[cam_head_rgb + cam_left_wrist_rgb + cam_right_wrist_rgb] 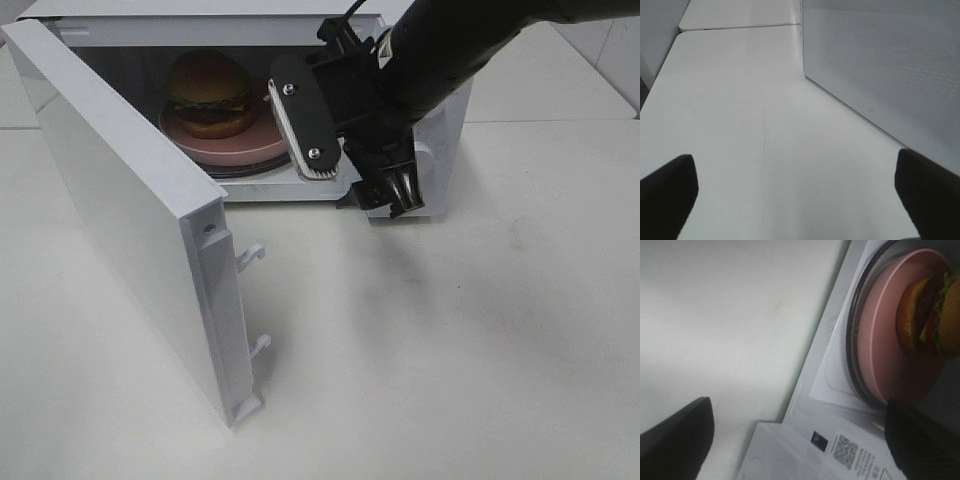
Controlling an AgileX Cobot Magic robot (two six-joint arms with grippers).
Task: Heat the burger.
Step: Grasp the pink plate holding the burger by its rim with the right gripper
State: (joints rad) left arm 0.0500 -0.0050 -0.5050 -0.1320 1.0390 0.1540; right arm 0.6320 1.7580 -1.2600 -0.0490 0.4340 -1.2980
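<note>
Burger (209,92) — likely soft, light, squashable — on plate (255,142) in microwave (452,118), 10 o'clock from right pincer (797,415), released, empty; left pincer (795,172) released too; handle by plate rim.

One burger (210,90), one pink plate (252,152), one microwave (120,200), one table (450,350), two claws: left claw (800,200), right claw (800,440).

White tabletop (450,350), second table (735,12) adjoining

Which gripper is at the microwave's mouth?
The right gripper, open beside the plate; the left gripper is outside the open door.
</note>
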